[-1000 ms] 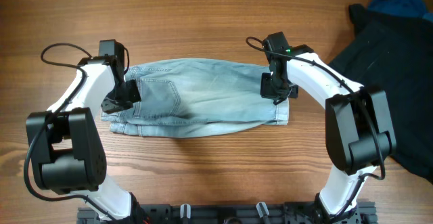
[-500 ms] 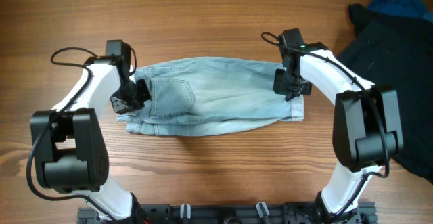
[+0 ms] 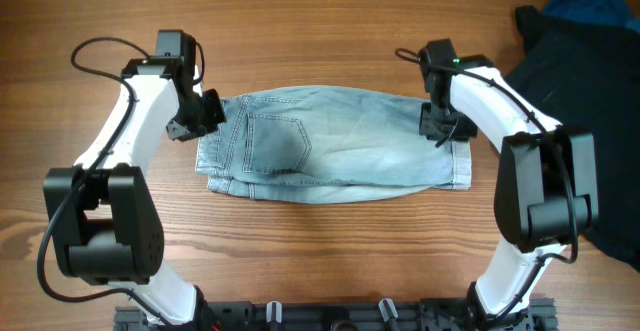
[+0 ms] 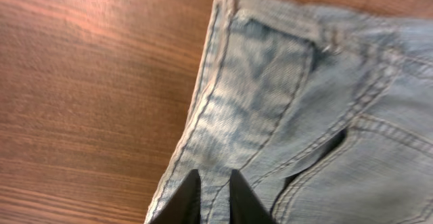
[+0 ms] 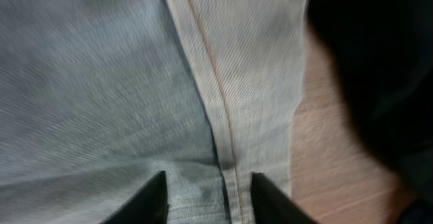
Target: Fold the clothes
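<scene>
The light-blue denim garment point(image 3: 340, 146) lies flat, folded lengthwise, across the middle of the table, with a patch pocket showing at its left. My left gripper point(image 3: 205, 121) is at its upper left corner. In the left wrist view the jaws point(image 4: 215, 197) are slightly open over the waistband edge of the denim point(image 4: 284, 82). My right gripper point(image 3: 445, 131) is at the garment's right end. In the right wrist view its jaws point(image 5: 206, 197) stand apart over the hem seam of the denim point(image 5: 101, 82).
A large black garment point(image 3: 580, 101) lies at the right side of the table, close to the denim's right end, and shows in the right wrist view point(image 5: 372, 68). A dark-blue cloth point(image 3: 590, 1) lies at the back right corner. Bare wood surrounds the denim.
Both grippers and the denim have shifted to the right across the table. The left gripper has also risen toward the garment's upper left corner.
</scene>
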`<act>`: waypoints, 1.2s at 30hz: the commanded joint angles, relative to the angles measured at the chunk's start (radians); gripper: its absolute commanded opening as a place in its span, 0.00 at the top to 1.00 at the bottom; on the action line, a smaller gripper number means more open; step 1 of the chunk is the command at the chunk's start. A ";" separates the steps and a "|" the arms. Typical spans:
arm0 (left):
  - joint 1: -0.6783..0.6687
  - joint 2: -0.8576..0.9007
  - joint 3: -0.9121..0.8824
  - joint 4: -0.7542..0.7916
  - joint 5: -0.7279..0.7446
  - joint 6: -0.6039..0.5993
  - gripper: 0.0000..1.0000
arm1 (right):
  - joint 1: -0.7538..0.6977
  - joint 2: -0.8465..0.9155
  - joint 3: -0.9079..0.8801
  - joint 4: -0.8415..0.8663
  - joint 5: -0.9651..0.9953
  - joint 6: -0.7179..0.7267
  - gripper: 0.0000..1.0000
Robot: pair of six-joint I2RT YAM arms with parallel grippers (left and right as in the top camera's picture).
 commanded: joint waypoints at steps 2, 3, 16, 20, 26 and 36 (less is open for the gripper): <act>-0.002 -0.034 0.031 -0.009 -0.017 -0.001 0.74 | -0.005 -0.100 0.084 -0.015 0.031 -0.011 0.22; -0.002 -0.034 0.031 -0.012 -0.017 -0.001 0.71 | -0.005 -0.116 0.097 -0.027 0.030 -0.011 0.15; -0.002 -0.034 0.032 0.000 -0.017 0.003 0.00 | -0.110 -0.196 0.068 -0.158 -0.114 -0.115 0.00; -0.002 -0.034 0.031 0.000 -0.017 0.003 0.00 | -0.182 -0.196 0.045 -0.156 -0.256 -0.211 0.00; -0.001 -0.034 0.031 0.020 -0.017 0.003 0.00 | -0.257 -0.195 0.026 -0.147 -0.536 -0.377 0.00; -0.001 -0.034 0.031 0.019 -0.017 0.003 0.00 | -0.323 -0.193 -0.151 -0.076 -0.569 -0.433 0.01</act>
